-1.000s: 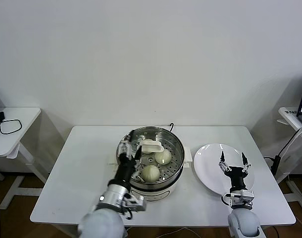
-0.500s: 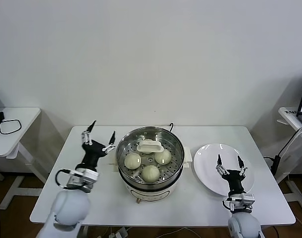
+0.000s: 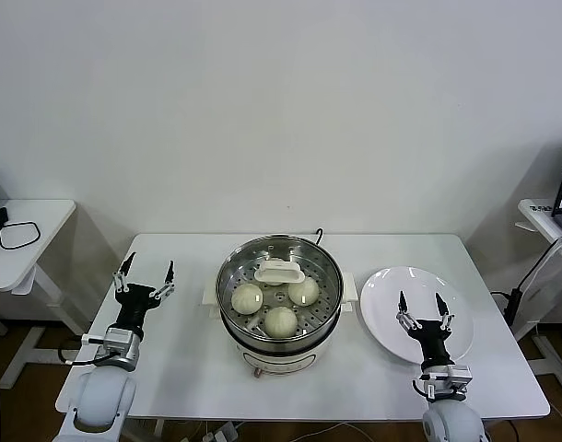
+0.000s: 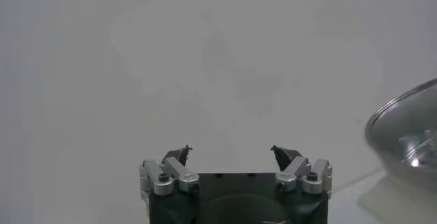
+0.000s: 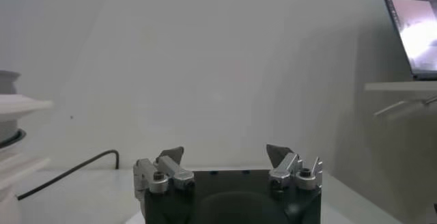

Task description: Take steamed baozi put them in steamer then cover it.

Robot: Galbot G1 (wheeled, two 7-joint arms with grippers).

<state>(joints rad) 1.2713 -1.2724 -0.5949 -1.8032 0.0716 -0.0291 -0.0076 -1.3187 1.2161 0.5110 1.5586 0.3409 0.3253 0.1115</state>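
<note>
- Left pincer (image 3: 144,281): raised over the left part of the counter (image 3: 184,364), well apart from the steamer; fingers spread wide, holding nothing. Left wrist view shows the same spread fingertips (image 4: 181,154) with bare wall behind.
- Right pincer (image 3: 420,308): raised over the white plate (image 3: 392,285) on the right of the counter; fingers spread wide, empty.
- Steamer (image 3: 279,293): shiny round pot at the counter's middle, covered with a clear glass lid, white side handles, perforated tray inside.
- Steamed baozi: three visible on the tray, one at left (image 3: 247,297), one at right (image 3: 304,290), one nearest the robot (image 3: 280,320).
- White block-shaped piece (image 3: 279,271): on top of the glass lid; its handle.
- Plate: just beside the steamer, nothing on it.
</note>
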